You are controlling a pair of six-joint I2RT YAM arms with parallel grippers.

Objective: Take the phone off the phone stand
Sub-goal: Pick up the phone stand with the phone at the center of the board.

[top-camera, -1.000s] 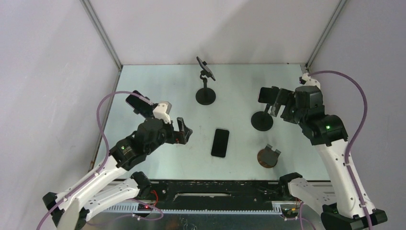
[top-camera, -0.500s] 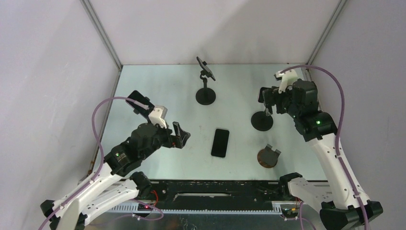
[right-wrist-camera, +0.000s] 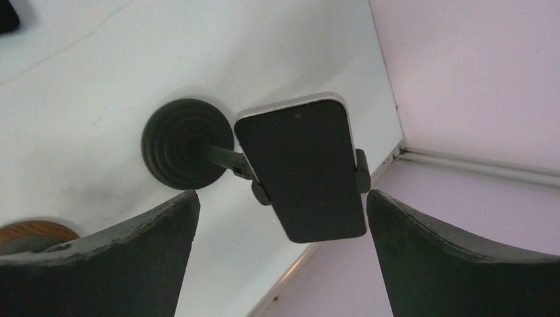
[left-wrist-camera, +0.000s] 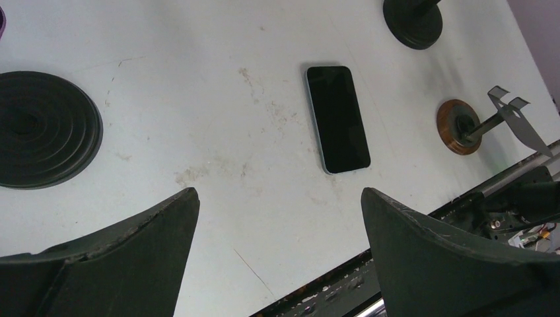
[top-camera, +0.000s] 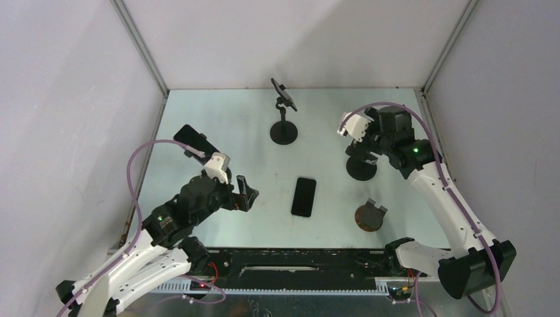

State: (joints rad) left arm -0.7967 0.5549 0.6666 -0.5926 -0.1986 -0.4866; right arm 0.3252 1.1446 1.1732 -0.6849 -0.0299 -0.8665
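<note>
A black phone [right-wrist-camera: 300, 168] sits clamped in a black phone stand with a round ribbed base [right-wrist-camera: 188, 144], near the table's right edge. My right gripper [right-wrist-camera: 280, 193] is open, and the phone's end reaches between its two fingers [right-wrist-camera: 132, 251] without touching them. From above, the right gripper [top-camera: 363, 142] hangs over that stand's base [top-camera: 361, 168] and covers the phone. My left gripper [left-wrist-camera: 279, 191] is open and empty above bare table, left of a second black phone [left-wrist-camera: 337, 119] lying flat [top-camera: 304, 196].
A tall black stand [top-camera: 284, 129] stands at the back middle. Another stand holding a dark phone [top-camera: 191, 140] is at the left, its base [left-wrist-camera: 39, 129] near my left fingers. A brown-based stand with a metal holder [top-camera: 370, 216] sits front right.
The right arm swung left and turned over the right stand, its jaws opening a little wider. The left arm drew back slightly toward the near edge.
</note>
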